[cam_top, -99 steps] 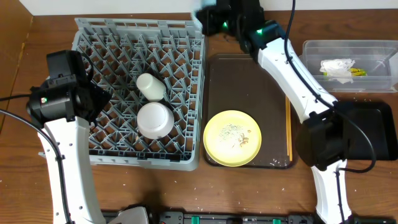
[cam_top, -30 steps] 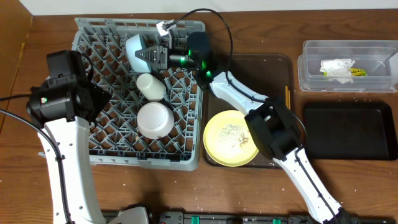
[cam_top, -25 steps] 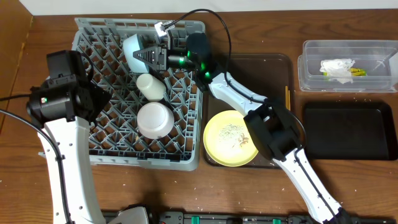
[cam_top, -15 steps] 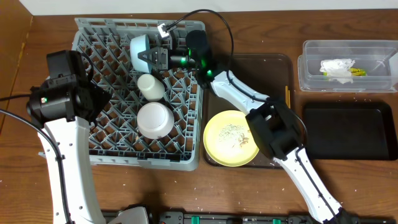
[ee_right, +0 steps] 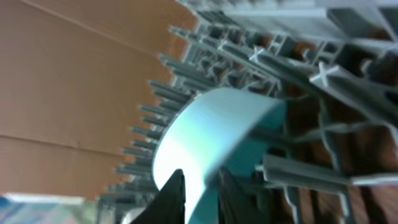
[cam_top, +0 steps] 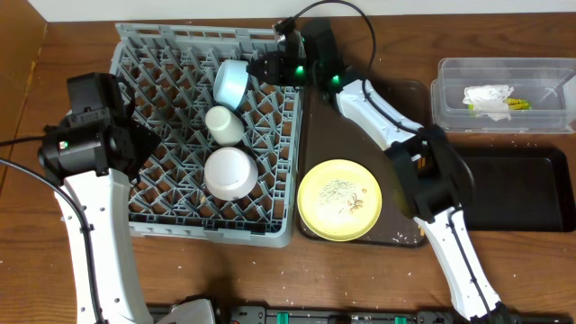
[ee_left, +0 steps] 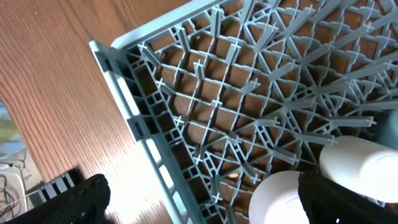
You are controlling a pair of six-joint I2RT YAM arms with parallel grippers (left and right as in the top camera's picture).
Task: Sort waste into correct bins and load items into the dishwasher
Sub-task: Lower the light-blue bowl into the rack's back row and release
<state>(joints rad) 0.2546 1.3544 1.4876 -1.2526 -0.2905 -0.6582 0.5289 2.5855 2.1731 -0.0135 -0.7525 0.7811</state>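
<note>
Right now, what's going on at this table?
The right pincer straddles the rim of the light blue bowl, which stands tilted on edge in the grey rack; whether it grips is unclear. The white cup and white bowl are racked. The yellow plate waits, crumbs on it.

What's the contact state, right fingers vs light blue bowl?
Cannot tell. In the right wrist view the right fingers straddle the light blue bowl rim, but blur hides contact or gap.
</note>
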